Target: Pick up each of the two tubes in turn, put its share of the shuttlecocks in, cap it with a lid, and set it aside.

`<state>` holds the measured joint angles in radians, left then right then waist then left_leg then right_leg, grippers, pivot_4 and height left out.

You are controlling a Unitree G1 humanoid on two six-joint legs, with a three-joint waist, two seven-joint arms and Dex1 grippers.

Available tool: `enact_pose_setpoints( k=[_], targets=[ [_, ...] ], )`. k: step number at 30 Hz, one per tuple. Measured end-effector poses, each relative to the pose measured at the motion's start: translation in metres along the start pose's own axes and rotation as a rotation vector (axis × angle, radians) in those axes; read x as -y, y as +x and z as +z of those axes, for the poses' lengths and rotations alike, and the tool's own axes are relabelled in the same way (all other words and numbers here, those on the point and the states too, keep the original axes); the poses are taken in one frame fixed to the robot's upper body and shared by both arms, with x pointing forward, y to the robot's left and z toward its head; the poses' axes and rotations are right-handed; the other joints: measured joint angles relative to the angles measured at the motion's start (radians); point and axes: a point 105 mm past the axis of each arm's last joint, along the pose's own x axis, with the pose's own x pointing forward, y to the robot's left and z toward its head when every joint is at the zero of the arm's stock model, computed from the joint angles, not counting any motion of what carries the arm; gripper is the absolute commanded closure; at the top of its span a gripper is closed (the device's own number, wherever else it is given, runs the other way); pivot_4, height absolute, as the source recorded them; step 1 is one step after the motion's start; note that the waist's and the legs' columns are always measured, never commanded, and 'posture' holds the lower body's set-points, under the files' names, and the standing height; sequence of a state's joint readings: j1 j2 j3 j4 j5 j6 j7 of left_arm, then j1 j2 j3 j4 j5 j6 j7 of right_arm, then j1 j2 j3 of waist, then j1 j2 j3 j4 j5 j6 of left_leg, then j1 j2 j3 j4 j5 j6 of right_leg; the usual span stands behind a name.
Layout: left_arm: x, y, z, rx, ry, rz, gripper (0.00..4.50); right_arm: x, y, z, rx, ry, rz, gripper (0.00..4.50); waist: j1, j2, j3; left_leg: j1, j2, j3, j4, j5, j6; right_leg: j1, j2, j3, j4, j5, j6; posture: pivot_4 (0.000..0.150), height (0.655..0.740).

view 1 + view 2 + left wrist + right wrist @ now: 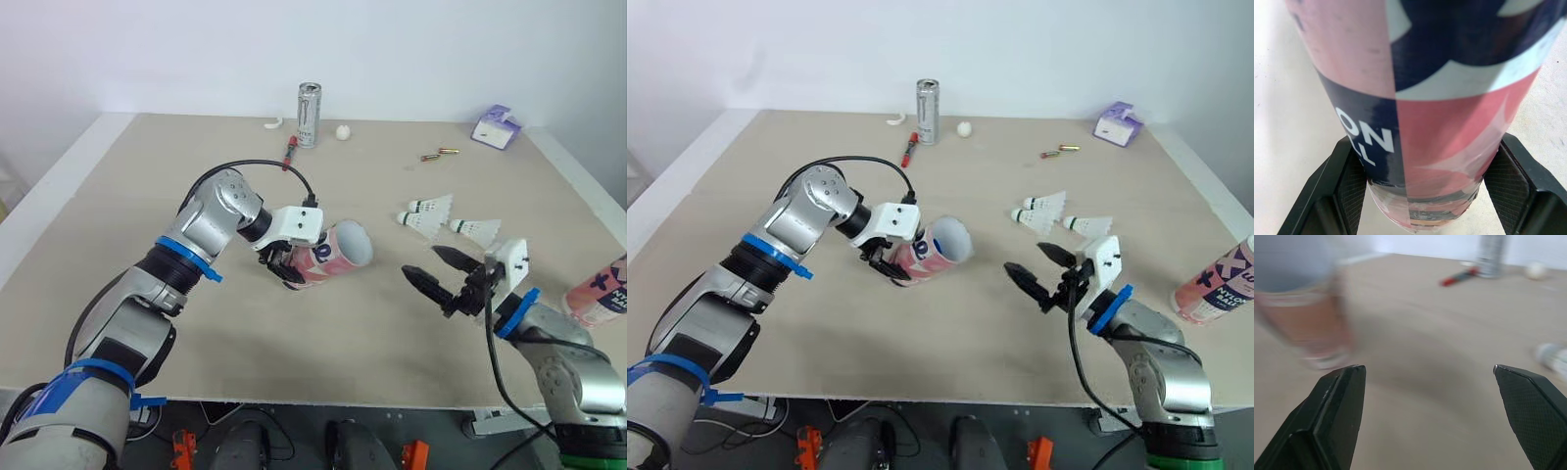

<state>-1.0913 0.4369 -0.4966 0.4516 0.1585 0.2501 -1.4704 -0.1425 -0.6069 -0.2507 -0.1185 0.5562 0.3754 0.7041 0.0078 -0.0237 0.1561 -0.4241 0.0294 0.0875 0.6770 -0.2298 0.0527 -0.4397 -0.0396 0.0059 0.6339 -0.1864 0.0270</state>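
While the left gripper [290, 264] clamped the base end of the first tube [340, 249], its 2 fingers [1349, 188] pressed against opposite sides of the pink-and-navy wall, the tube sat tilted near the middle of the table [127, 196]. Its long axis ran from the gripper toward the robot's right, with the open mouth facing the right gripper [423, 261]. That gripper stood wide open and empty, just beside the shuttlecocks [477, 232], which lay beyond it and well to the right of the tube's mouth; the right arm was judged the nearer to them. 3 shuttlecocks seemed countable, though 2 overlapped. The second tube [1213, 282] rested near the table's right edge, cut off in the left eye view. Whether the held tube touched the table, what it contained, and where the lids lay could not be made out.
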Motion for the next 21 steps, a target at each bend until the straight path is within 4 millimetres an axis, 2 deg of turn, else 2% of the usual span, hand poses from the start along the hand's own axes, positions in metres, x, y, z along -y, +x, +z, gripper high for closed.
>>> enact_pose_setpoints(
  k=[5,14,21],
  targets=[
    [-0.001,0.0,0.001,0.0,-0.006,0.0,1.25,0.036,0.014,0.006,-0.046,-0.026,-0.074,0.0,-0.001,0.0,0.0,0.0,0.0,0.0,0.0,0.0,0.0,0.0,0.001,0.002,0.0,0.0,0.0,0.15,0.74],
    [0.0,0.0,0.002,0.003,-0.021,-0.004,1.25,0.057,0.039,0.001,-0.106,-0.013,-0.051,0.0,-0.003,0.001,0.0,0.0,-0.001,0.001,0.0,0.0,0.001,0.0,0.006,0.012,0.001,0.0,0.0,0.15,0.74],
    [0.001,-0.001,0.004,-0.002,-0.027,-0.009,1.25,0.067,0.047,0.002,-0.122,0.024,-0.047,0.0,-0.004,0.001,0.0,0.0,-0.001,0.002,-0.001,-0.001,0.002,-0.001,0.006,0.014,0.001,0.002,0.001,0.15,0.74]
  ],
)
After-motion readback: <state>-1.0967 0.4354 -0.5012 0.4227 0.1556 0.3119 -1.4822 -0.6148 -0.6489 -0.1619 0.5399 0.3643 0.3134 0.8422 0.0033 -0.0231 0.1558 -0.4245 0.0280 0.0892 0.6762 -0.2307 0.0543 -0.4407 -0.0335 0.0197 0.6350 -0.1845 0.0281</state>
